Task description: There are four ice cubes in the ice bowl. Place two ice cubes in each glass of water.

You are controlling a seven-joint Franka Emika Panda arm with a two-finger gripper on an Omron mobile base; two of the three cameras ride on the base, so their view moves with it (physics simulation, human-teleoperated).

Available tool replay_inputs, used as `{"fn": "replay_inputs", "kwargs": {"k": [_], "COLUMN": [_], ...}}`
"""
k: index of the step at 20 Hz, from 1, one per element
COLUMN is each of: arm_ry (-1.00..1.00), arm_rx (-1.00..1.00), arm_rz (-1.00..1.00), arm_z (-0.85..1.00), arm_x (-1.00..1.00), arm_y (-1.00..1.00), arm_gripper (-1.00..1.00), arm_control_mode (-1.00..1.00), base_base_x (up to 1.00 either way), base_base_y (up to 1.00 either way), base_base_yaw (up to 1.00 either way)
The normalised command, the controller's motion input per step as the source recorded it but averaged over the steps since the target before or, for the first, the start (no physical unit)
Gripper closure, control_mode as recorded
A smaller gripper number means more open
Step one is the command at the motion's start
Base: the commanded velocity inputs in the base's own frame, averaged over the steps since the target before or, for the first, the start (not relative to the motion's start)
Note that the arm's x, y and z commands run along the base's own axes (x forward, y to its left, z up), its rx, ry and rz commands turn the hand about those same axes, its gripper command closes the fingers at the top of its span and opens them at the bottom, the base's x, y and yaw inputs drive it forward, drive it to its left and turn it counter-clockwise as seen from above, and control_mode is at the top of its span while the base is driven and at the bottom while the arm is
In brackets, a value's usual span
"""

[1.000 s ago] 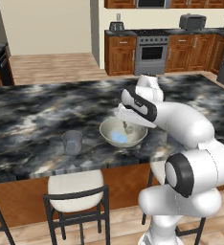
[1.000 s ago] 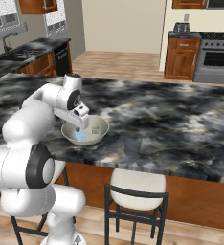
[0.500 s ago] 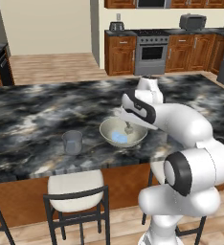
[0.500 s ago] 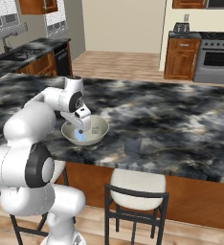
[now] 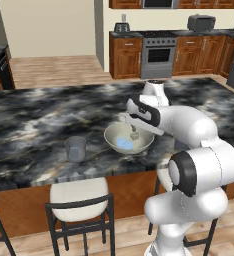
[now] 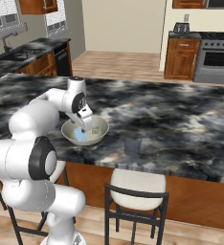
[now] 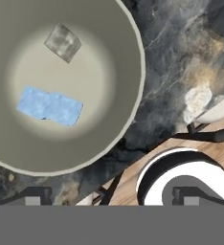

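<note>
the gripper (image 5: 134, 134) hangs over the ice bowl (image 5: 128, 145) with its jaws wide apart and nothing between them, probably so that one cube can fit in. the ice cubes (image 7: 49, 106) lie together at the bottom of the bowl, pale blue, and one greyer piece (image 7: 62, 42) sits apart. the glass of water (image 5: 75, 148) stands near the bowl on the dark marble counter (image 5: 34, 125), close enough for a short carry.
</note>
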Motion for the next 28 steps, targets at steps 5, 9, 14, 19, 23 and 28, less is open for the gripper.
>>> {"fn": "replay_inputs", "kwargs": {"k": [5,9,14,19,23,28], "arm_ry": [0.0,0.0,0.0,0.0,0.0,0.0], "arm_rx": [0.0,-0.01,0.0,-0.01,0.0,0.0], "arm_rz": [0.0,0.0,-0.02,-0.06,-0.07,-0.05], "arm_z": [-0.07,-0.16,-0.18,-0.2,-0.19,-0.12], "arm_x": [0.16,0.1,0.04,0.11,0.24,0.25], "arm_y": [0.0,-0.04,-0.12,-0.09,-0.01,0.0], "arm_gripper": [-1.0,-1.0,-1.0,-1.0,-1.0,-1.0], "arm_control_mode": [-1.0,-1.0,-1.0,-1.0,-1.0,-1.0], "base_base_x": [0.0,0.0,0.0,0.0,0.0,0.0], "base_base_y": [0.0,0.0,0.0,0.0,0.0,0.0], "base_base_yaw": [0.0,0.0,0.0,0.0,0.0,0.0]}}
